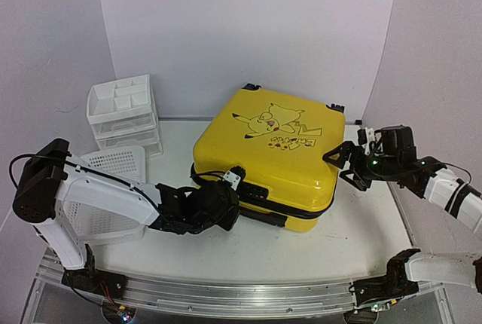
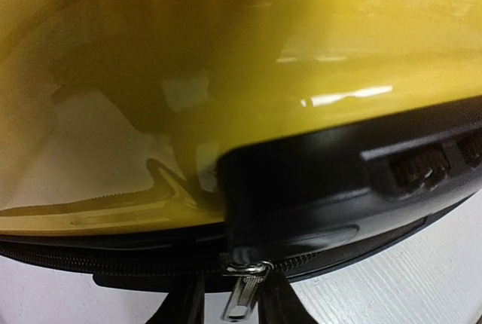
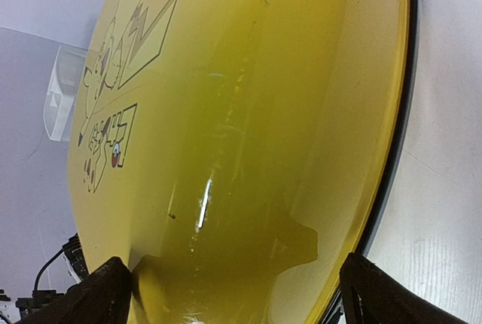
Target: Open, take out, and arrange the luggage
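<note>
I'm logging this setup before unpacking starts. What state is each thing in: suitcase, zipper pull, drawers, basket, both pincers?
luggage, shut, lying flat, print up.
left pincer, fingers either side of the zipper pull; grip unclear.
zipper pull, at the zipper band, not yet drawn along.
right pincer, wide open, holding nothing.
drawer unit, drawers pushed in.
mesh basket, upright, nothing seen inside.

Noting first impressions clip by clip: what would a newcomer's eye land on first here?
The bright yellow Pikachu suitcase, lying flat and zipped shut mid-table, dominates. The left fingers flank its zipper pull at the near edge, while the right fingers stand wide open at its right corner. A white drawer unit and mesh basket sit at the far left.
</note>
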